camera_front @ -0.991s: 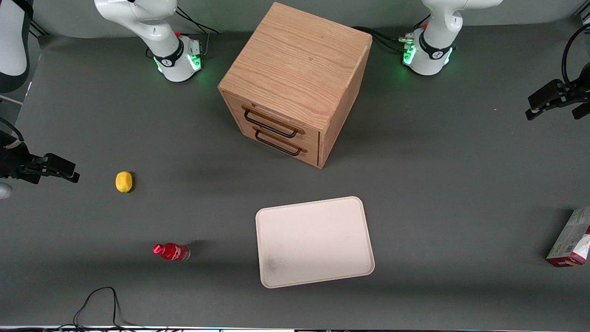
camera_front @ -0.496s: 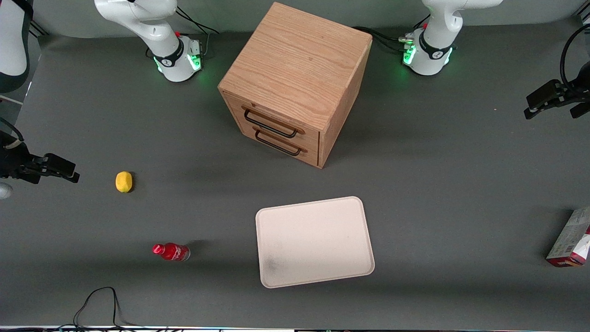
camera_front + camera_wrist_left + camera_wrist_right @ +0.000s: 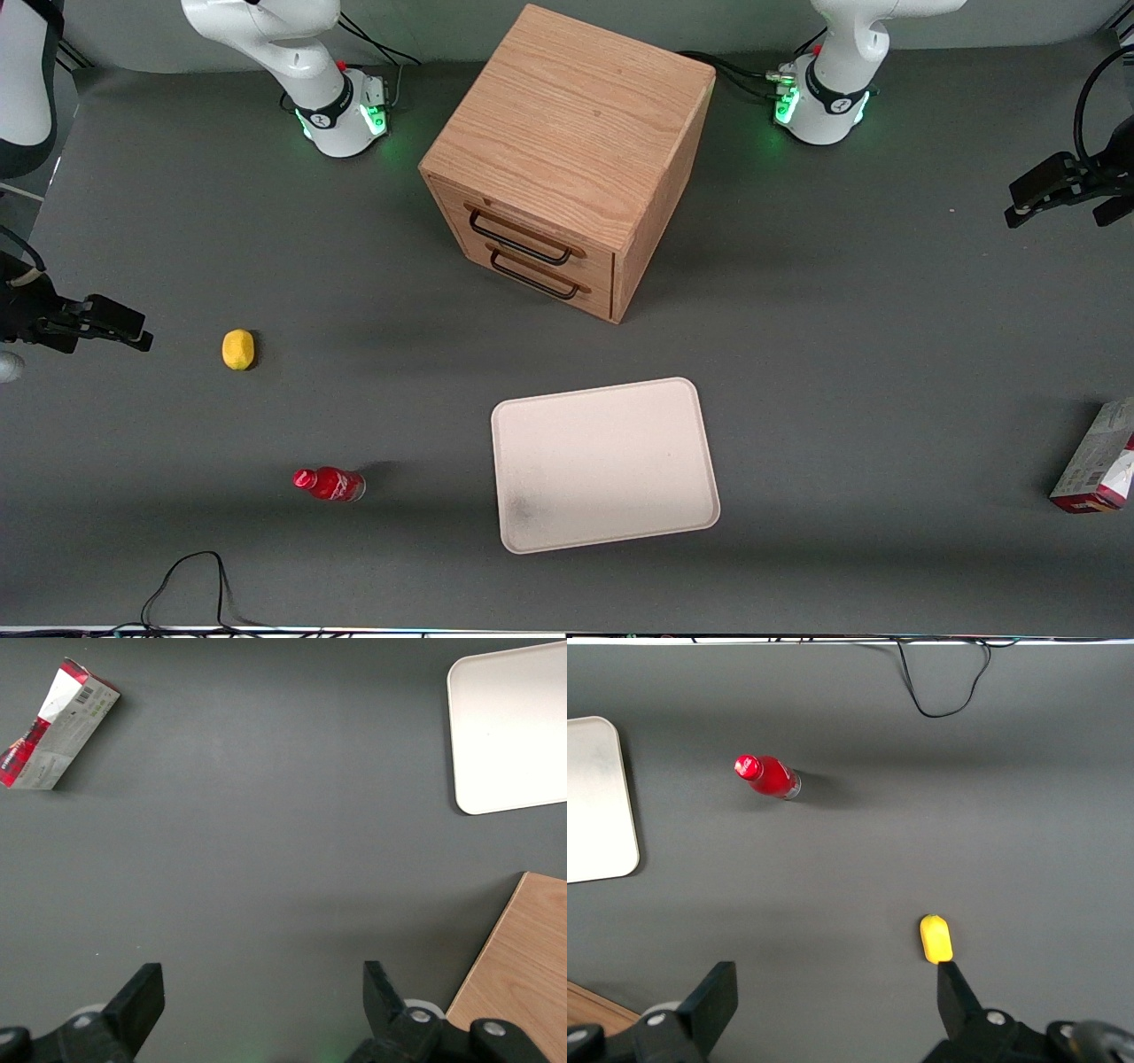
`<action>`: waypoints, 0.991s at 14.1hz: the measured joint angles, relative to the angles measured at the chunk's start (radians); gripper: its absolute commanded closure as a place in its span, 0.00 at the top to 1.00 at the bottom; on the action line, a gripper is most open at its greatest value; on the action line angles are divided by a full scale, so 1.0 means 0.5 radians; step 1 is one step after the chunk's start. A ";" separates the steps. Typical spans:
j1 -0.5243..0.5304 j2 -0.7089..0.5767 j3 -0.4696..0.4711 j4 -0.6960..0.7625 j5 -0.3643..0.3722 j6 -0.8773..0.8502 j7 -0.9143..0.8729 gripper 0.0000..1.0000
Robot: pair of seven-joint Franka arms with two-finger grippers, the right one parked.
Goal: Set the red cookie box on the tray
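Observation:
The red cookie box (image 3: 1097, 459) lies on the grey table at the working arm's end, partly cut off by the frame edge. In the left wrist view the red cookie box (image 3: 55, 726) shows its pale side and a red end. The cream tray (image 3: 602, 465) sits near the table's middle, nearer the front camera than the cabinet, with nothing on it; a corner of the tray (image 3: 509, 726) shows in the wrist view. My gripper (image 3: 1028, 202) hovers above the table, farther from the front camera than the box. The gripper (image 3: 259, 981) is open, with nothing between its fingers.
A wooden two-drawer cabinet (image 3: 567, 159) stands mid-table, its corner (image 3: 518, 974) close to my gripper's view. A yellow lemon (image 3: 237, 349) and a small red bottle (image 3: 330, 484) lie toward the parked arm's end. A black cable (image 3: 190, 580) loops at the front edge.
My gripper has drifted slightly toward the table's middle. Nothing else has moved.

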 measured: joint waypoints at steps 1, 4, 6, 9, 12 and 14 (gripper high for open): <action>0.000 0.002 0.000 0.000 0.000 0.000 0.000 1.00; 0.004 0.051 0.005 0.003 0.029 0.008 0.001 1.00; 0.012 0.133 0.006 0.021 0.105 0.083 0.003 1.00; 0.077 0.332 0.007 0.140 0.179 0.252 0.129 1.00; 0.255 0.555 0.008 0.360 0.204 0.305 0.422 1.00; 0.412 0.699 -0.008 0.546 0.203 0.310 0.672 1.00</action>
